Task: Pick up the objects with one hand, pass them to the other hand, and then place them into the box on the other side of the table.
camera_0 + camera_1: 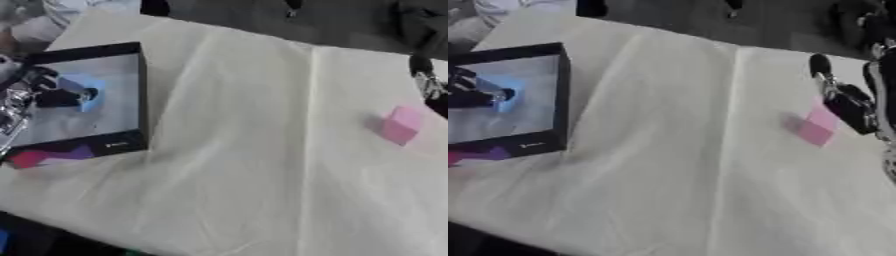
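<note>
Here, left hand (39, 92) fingers pinch a light-blue cube (80, 91) inside the black-rimmed box (141, 95); right hand (846, 102) fingers hang relaxed beside a pink block (401, 125).

Wide bare stretch of cream-clothed desk (245, 150) through the middle, open to passage. At 9 o'clock, blocked by black-walled shallow box (140, 95), left hand (31, 92) and light blue block (83, 90) inside. At 3 o'clock, pink cube (401, 125) just beside right hand (846, 102).

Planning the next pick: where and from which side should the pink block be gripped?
Probably by the right hand, which is next to it. The pink block lies alone on the cloth with flat faces showing, so come from above and pinch two opposite side faces.
</note>
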You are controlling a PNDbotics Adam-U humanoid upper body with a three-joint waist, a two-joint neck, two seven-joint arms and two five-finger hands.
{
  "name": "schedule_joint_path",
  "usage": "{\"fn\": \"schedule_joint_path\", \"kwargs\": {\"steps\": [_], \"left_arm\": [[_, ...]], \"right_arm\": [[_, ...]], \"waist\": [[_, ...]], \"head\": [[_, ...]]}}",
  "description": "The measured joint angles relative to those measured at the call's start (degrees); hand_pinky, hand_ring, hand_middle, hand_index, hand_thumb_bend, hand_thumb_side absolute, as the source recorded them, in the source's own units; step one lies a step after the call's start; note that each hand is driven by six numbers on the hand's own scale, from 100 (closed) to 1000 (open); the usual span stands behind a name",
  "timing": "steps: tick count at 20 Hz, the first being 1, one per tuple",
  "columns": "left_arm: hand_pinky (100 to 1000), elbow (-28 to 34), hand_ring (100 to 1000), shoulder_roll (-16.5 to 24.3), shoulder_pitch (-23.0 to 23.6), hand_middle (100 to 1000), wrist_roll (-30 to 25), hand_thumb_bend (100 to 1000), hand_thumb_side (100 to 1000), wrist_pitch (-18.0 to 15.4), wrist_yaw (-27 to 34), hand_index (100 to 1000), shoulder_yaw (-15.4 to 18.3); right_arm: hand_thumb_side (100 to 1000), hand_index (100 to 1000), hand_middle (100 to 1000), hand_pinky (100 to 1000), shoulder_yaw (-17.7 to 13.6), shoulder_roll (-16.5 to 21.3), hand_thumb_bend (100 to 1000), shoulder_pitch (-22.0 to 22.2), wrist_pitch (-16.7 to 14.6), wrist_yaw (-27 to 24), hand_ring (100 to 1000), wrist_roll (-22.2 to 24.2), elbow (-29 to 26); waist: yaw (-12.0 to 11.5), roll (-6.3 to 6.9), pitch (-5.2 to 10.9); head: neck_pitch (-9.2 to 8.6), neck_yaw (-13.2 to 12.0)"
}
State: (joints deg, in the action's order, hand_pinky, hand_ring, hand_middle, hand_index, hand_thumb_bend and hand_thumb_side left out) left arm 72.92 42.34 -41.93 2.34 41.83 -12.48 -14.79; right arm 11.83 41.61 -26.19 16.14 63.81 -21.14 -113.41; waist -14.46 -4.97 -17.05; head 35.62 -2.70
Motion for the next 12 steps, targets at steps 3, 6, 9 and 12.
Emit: {"fn": "schedule_joint_path", "kwargs": {"steps": [3, 6, 9, 12], "left_arm": [[982, -0.36, 874, 0.0, -0.4, 787, -1.27, 783, 427, 0.46, -4.41, 919, 0.69], [987, -0.31, 878, 0.0, -0.42, 790, -2.49, 763, 415, 0.59, -6.73, 928, 1.18], [961, 0.4, 854, 0.02, -0.41, 771, -3.22, 481, 436, 0.71, -7.52, 913, 1.93], [935, 4.87, 830, 0.05, 0.23, 759, -0.83, 361, 623, 0.86, -6.13, 896, 4.0]], "right_arm": [[166, 791, 754, 773, -0.49, 0.02, 381, 0.22, 0.33, 0.02, 780, -0.31, 0.0], [164, 790, 753, 772, -0.79, 0.04, 379, 0.52, 0.61, 0.02, 778, -0.54, 0.0], [159, 789, 753, 771, -1.2, 0.05, 377, 0.62, 0.98, 0.05, 777, -0.82, 0.0], [156, 787, 751, 772, -2.04, 0.05, 361, 1.08, 1.74, 0.07, 775, -1.12, 0.0]], "waist": [[0.0, 0.01, 0.0], [0.0, 0.14, 0.0], [0.0, 0.29, 0.0], [0.0, 0.29, 0.0]], "head": [[0.0, 0.13], [0.0, 0.29], [0.0, 0.63], [0.02, 3.04]]}}
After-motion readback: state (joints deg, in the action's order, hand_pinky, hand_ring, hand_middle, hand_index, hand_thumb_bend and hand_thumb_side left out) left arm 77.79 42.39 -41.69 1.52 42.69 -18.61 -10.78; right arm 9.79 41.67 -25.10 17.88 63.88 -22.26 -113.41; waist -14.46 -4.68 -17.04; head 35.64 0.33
